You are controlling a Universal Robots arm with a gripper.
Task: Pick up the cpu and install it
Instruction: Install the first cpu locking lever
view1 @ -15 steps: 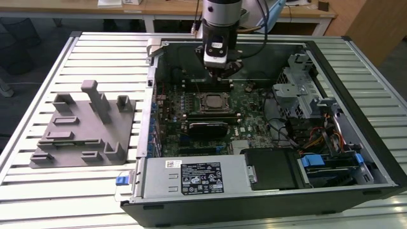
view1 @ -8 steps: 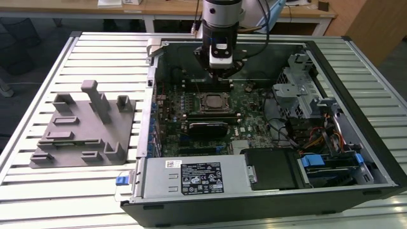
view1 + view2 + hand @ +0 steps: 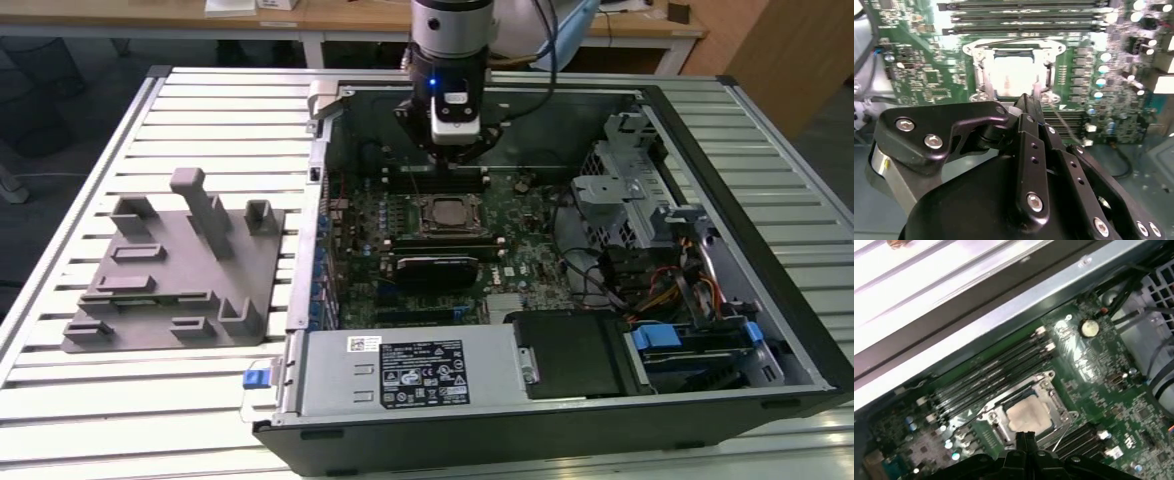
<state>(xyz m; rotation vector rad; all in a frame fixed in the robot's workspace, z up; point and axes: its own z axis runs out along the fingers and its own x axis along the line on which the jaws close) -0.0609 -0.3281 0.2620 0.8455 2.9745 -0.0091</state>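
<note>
cpu (image 3: 1027, 415) in socket (image 3: 1046, 385), gripper (image 3: 1027, 436) above

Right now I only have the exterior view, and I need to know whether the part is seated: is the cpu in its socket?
Observer: Yes. In the first wrist view the cpu lies flat inside the socket frame, silvery top up.
Operator: Is the gripper carrying anything?
Observer: No. In the first wrist view the gripper has its fingers pressed together with nothing between them, and its tip points at the cpu's edge.
</note>
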